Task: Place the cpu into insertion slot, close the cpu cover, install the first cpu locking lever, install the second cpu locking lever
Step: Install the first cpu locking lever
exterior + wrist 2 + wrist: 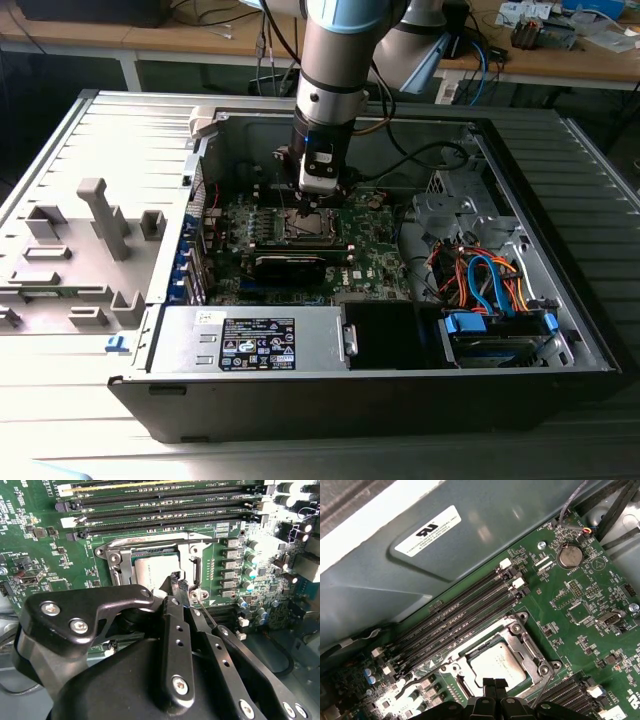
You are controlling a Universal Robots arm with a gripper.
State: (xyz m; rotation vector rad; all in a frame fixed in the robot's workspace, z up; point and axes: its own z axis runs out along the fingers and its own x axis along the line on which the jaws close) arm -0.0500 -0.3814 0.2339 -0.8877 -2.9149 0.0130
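Grey slatted worktop [110, 130] carries the open metal computer case [300, 395], and my gripper [180, 586] hangs over its green circuit board [30, 500], fingertips together at the edge of the square silver-rimmed insertion slot [300, 230]. Small, flat, silvery-grey, the cpu [497, 662] lies seated in that slot with the thin square silvery cpu cover [529, 647] flat around it, and a thin wire locking lever [546, 687] runs just beside my fingertips; I am not pinching it. I judge that lever light, springy and slippery, best taken near its free end, and the cpu beneath too fragile to press.
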